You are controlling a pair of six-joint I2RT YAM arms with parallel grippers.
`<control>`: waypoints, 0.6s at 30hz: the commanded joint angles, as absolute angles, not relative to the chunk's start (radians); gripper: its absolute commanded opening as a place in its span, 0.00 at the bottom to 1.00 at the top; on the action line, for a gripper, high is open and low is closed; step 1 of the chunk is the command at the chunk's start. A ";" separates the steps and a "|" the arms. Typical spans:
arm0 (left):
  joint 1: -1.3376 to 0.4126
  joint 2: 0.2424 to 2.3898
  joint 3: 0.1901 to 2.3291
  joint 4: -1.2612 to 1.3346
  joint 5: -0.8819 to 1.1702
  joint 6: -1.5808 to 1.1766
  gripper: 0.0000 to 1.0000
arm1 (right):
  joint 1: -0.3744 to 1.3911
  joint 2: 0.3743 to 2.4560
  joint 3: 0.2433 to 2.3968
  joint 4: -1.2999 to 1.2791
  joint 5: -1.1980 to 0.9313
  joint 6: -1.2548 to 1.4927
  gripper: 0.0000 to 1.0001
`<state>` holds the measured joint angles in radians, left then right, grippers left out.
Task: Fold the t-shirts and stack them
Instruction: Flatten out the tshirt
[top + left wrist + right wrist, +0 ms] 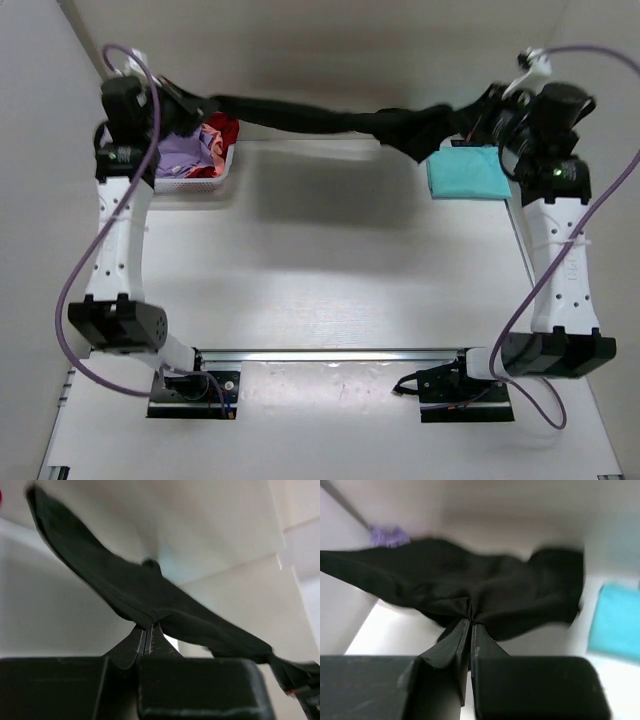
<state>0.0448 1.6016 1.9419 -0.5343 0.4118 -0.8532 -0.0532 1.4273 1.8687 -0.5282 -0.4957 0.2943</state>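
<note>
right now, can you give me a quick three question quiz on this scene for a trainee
1. True or false: the left gripper and the right gripper are both shut on the black shirt.
2. Where is the teal shirt? A) draped over the left arm B) folded at the far right of the table C) hanging in the air
3. Name one shirt colour showing in the basket.

Key: 1 true; 2 B; 3 lavender (red also counts)
</note>
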 commanded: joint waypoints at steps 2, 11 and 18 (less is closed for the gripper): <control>0.028 1.470 1.445 -0.442 0.433 -0.862 0.00 | -0.035 1.321 1.499 -0.482 -0.505 0.305 0.00; -0.009 1.275 0.754 -0.450 0.429 -0.822 0.00 | -0.029 1.079 0.812 -0.578 -0.543 0.379 0.00; -0.020 1.270 0.581 -0.437 0.403 -0.796 0.20 | -0.002 1.036 0.621 -0.627 -0.460 0.422 0.54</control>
<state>-0.0143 1.3121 0.5888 -0.4896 0.4187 -0.8242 -0.0093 1.0569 0.6228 -0.6270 -0.4973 0.4034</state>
